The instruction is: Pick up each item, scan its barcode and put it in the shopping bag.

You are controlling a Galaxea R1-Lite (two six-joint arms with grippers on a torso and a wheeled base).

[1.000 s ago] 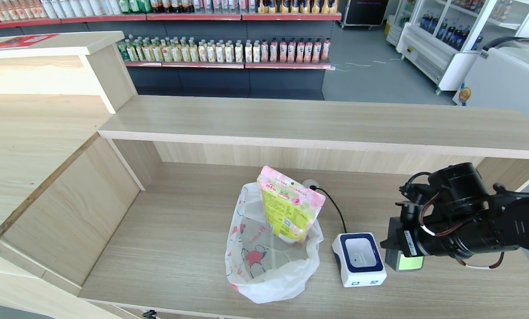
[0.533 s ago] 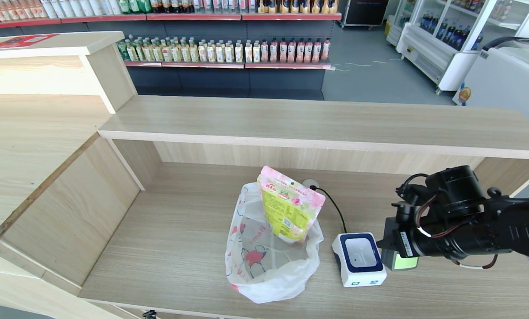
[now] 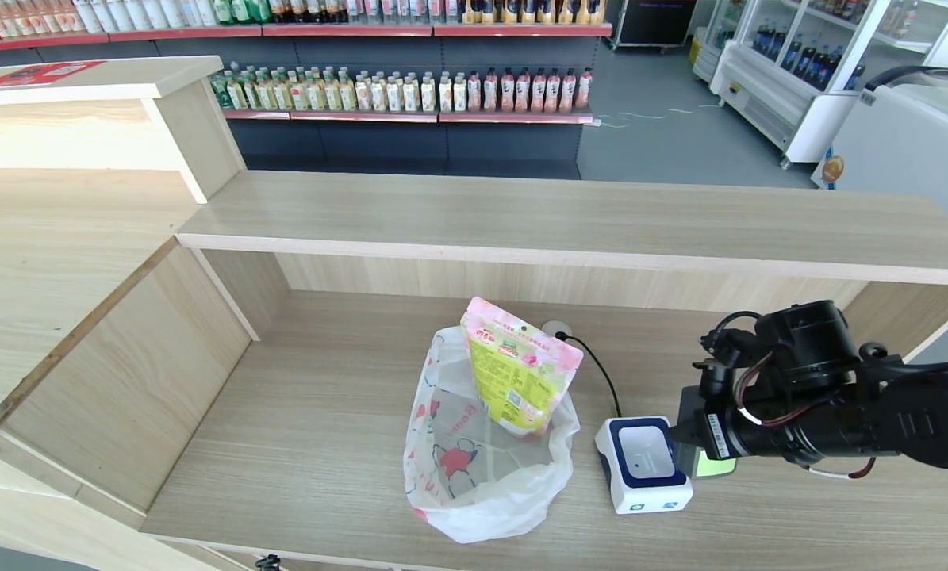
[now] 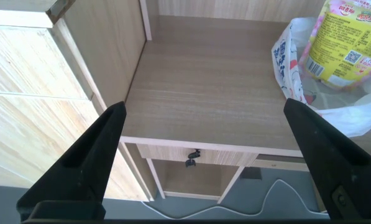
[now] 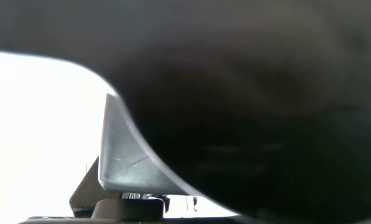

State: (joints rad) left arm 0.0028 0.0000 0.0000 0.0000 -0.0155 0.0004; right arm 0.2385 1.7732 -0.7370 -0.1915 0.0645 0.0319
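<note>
Shelves of bottles line the shop behind the wooden table. One item looks finished: a pink and yellow pouch stands upright in the white shopping bag, its top poking above the rim. The right gripper is closed on a small green box, held low just beside the scanner, on the side away from the bag. The scan of this box seems to be the step in hand, and putting it in the bag is what remains. The left gripper hangs near the table's front edge, fingers spread wide with nothing between them.
</note>
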